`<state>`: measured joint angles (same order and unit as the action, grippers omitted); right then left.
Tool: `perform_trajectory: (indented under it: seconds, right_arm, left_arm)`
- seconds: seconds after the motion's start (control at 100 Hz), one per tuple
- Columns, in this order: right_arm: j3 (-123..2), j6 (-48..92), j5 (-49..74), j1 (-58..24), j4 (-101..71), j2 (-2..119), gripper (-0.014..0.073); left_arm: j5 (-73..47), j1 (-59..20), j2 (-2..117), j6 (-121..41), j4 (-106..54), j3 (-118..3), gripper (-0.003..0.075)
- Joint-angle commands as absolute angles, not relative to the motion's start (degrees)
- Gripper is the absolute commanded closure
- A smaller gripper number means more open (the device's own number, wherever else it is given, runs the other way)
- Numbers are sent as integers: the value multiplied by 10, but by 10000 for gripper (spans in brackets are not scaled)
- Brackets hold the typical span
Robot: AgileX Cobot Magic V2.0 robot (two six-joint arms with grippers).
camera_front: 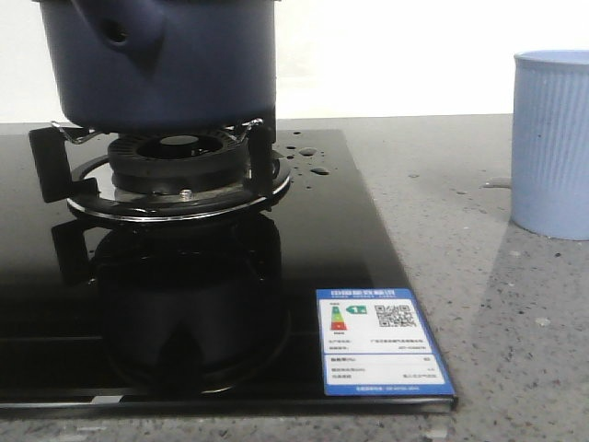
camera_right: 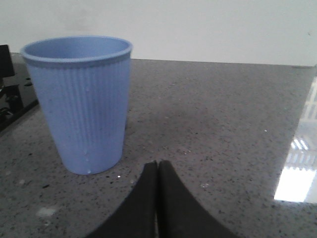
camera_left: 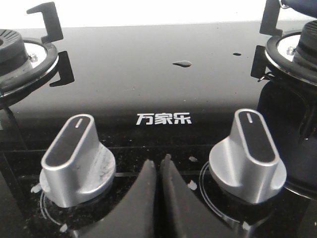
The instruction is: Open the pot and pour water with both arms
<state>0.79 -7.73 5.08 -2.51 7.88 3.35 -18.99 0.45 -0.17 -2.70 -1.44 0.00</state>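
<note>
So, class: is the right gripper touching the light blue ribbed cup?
Apart. The right wrist view shows the right gripper with its fingertips pressed together, and a strip of bare grey countertop lies between them and the base of the light blue ribbed cup.

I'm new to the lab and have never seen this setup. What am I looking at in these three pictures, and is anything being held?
It is a two-armed robot at a kitchen counter. The front view looks forward: a dark blue pot sits on a burner of a black glass stove, with water droplets beside it and a light blue cup on the grey counter. The other two pictures come from cameras on the wrists. The left gripper is shut above two silver knobs. The right gripper is shut near the cup. Neither holds anything.
</note>
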Motion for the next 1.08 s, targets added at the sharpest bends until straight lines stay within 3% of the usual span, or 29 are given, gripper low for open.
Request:
perform_trajectory:
  seconds: [0.0,0.35,1.07]
  right_arm:
    - [11,-65,37,-13,47,39,661]
    - [11,-65,172,-6,33,-18,661]
    - [11,-65,174,-6,33,-18,661]
  left_arm:
    - [-163,6,-16,-21,-16,22,739]
    - [-163,6,-16,-21,-16,22,739]
    - [-163,6,-16,-21,-16,22,739]
